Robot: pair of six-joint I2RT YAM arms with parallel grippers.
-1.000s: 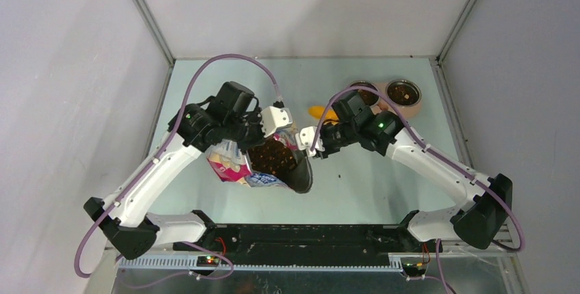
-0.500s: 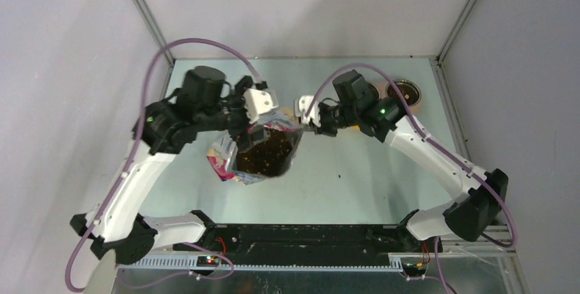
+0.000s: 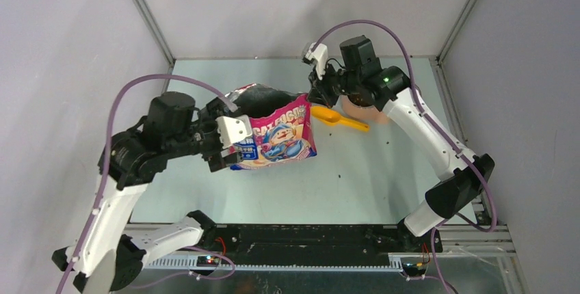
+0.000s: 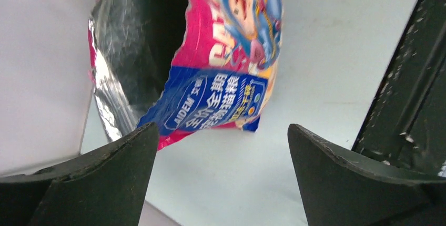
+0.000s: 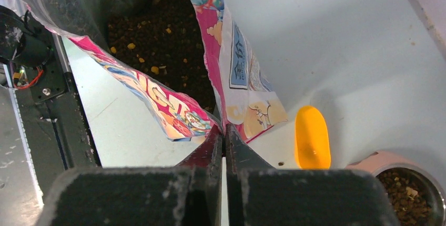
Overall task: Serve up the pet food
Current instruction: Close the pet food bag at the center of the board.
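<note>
Recording the top view first: worktop (image 3: 383, 178), pale green, with the bag (image 3: 277, 137) standing on its centre, printed pink-and-blue face up.
- Bag: long axis runs about 8 to 2 o'clock, with the foil-lined mouth gaping toward 11 o'clock.
- Pet food (image 5: 168, 47): a loose mass deep inside the bag, seen only through the mouth from the right wrist. It has no long axis of its own and takes the bag's shape. The pellets are small, dark brown and matte, with a few tan ones mixed in.
- Left gripper (image 4: 221, 131): at the bag's 8 o'clock end, jaws spread wide, grasping nothing.
- Right gripper (image 5: 225, 134): clenched on the bag's rim at its 2 o'clock corner.
- Bowl (image 5: 374, 162): pink, at 1 o'clock on the worktop, holding more pellets.
- Scoop (image 3: 340, 117): yellow, lying just at 3 o'clock of the pinched corner.
</note>
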